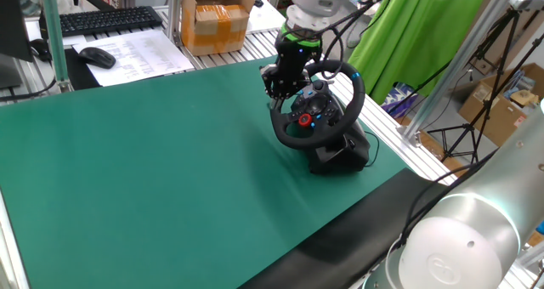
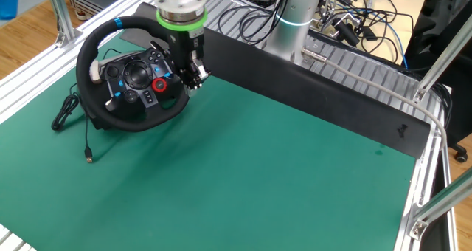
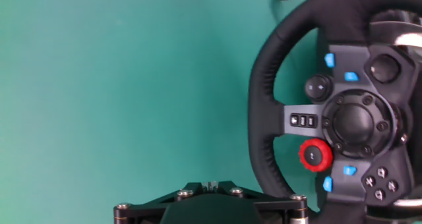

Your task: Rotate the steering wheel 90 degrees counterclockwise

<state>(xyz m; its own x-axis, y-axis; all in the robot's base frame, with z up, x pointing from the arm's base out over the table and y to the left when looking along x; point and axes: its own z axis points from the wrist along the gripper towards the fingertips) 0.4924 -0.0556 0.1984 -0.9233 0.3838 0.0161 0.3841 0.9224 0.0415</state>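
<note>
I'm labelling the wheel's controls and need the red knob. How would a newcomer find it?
Start at the green mat, where the black steering wheel stands near the edge. On its centre hub, among small blue and black buttons, sits the red knob, right beside the tool. It is the only round red control on the wheel face.
</note>
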